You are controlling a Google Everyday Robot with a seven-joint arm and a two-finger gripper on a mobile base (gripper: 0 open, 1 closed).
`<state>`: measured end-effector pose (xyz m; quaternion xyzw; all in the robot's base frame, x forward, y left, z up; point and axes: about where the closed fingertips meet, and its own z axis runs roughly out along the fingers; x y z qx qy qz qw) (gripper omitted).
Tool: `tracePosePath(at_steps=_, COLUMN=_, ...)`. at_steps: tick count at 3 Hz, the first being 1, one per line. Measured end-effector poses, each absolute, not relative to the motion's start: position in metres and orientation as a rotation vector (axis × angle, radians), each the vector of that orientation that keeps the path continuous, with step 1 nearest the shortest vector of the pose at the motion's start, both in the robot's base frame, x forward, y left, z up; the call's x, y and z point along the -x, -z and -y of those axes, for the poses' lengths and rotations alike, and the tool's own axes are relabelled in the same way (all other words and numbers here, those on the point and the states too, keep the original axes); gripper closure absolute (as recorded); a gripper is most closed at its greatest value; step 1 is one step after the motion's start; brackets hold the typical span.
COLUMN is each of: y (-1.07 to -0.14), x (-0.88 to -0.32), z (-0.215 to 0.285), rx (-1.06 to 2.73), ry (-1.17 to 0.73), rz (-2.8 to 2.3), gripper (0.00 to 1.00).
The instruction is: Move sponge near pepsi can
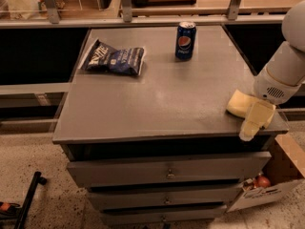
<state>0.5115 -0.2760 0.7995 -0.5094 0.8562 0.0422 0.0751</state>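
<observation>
Gripper [252,123]: right edge of frame, over the near right corner of the bench [157,104]; whether it is parted or closed is not discernible.
Sponge [237,102]: flat on that corner, apparently touching the gripper.
Pepsi can [185,40]: upright, upper centre, well apart from the sponge.
Chip bag [114,59]: 1, upper left.

gripper [249,130] beside sponge [237,103]: both pale yellow | pepsi can [185,41]: dark blue

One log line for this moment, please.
gripper: over front-right corner of table, at sponge | sponge: lying on table | pepsi can: upright, rear centre, apart from sponge | chip bag: rear left
</observation>
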Motion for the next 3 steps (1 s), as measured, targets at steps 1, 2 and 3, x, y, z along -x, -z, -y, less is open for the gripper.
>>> tracePosePath(at_steps=1, y=-0.800, x=-0.512, z=0.281, rx=1.531, ry=-0.152, rz=-2.587, gripper=0.16)
tracePosePath(at_steps=2, y=-0.811, x=-0.510, z=0.286, rx=1.536, ry=-0.148, rz=-2.580, gripper=0.39)
tracePosePath(at_steps=3, y=-0.819, x=-0.508, z=0.290, rx=1.560, ry=-0.143, rz=-2.578, gripper=0.61)
